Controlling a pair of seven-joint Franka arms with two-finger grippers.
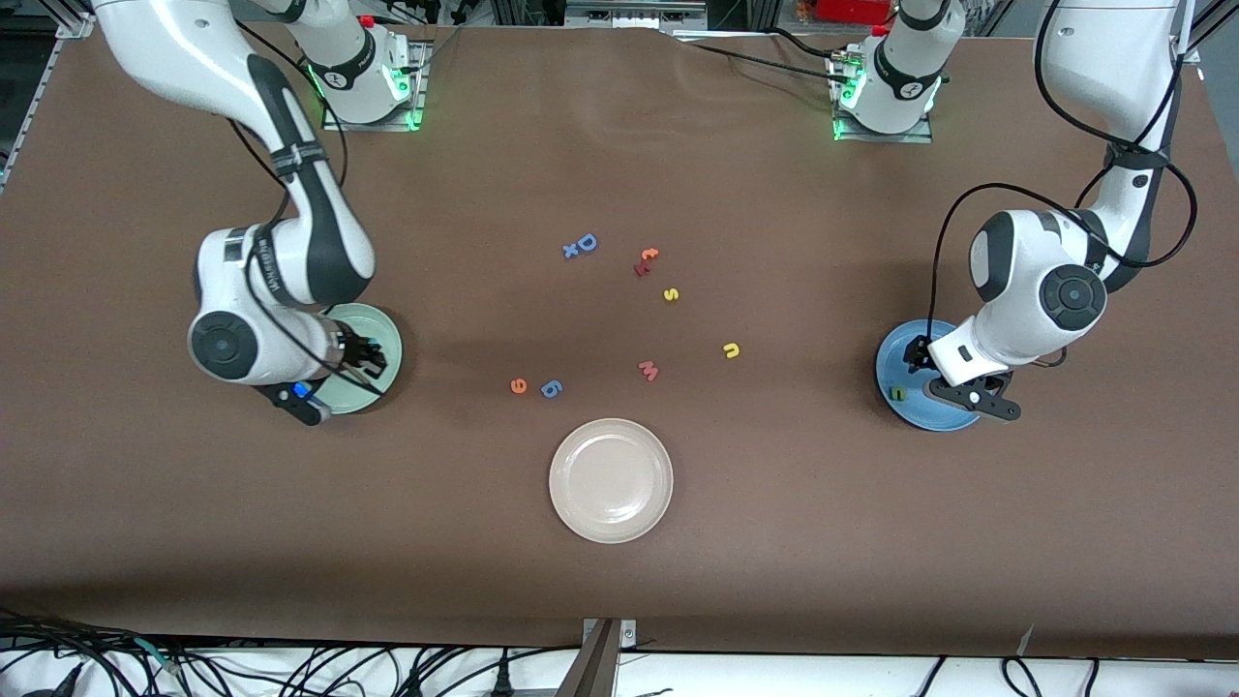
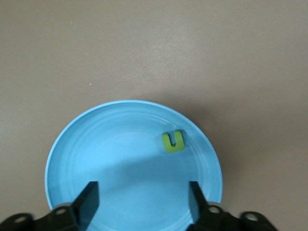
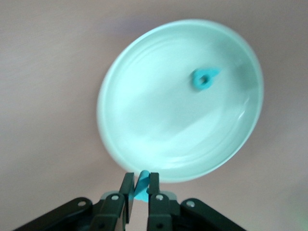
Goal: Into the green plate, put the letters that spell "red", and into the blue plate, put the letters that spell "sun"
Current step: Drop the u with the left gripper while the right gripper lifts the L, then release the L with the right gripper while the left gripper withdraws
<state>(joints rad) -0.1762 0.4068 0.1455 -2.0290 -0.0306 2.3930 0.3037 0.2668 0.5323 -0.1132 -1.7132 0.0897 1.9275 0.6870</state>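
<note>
Broadly, front view: left gripper [image 1: 953, 379] hangs over the blue plate [image 1: 905, 350], where the green "n" [image 1: 898, 393] lies at the plate's 8 o'clock, so the drop looks done.
Right arm, front view: right gripper [image 1: 363, 356] sits over the green plate [image 1: 383, 331], seemingly to deliver its letter.
Loose letters, front view: yellow "s" [image 1: 671, 294], yellow "u" [image 1: 732, 350] and orange "e" [image 1: 519, 385] wait on the brown table [image 1: 619, 581]; the cream plate [image 1: 611, 480] lies at 6 o'clock of them.
Left wrist view: fingers [image 2: 90, 197] spread wide, holding nothing; glossy, ringed blue plate; chunky matte foam "n".
Right wrist view: fingers [image 3: 126, 192] pressed together on a thin teal letter [image 3: 142, 188]; a teal "d" [image 3: 204, 79] rests inside the smooth, shallow mint plate at 2 o'clock.
</note>
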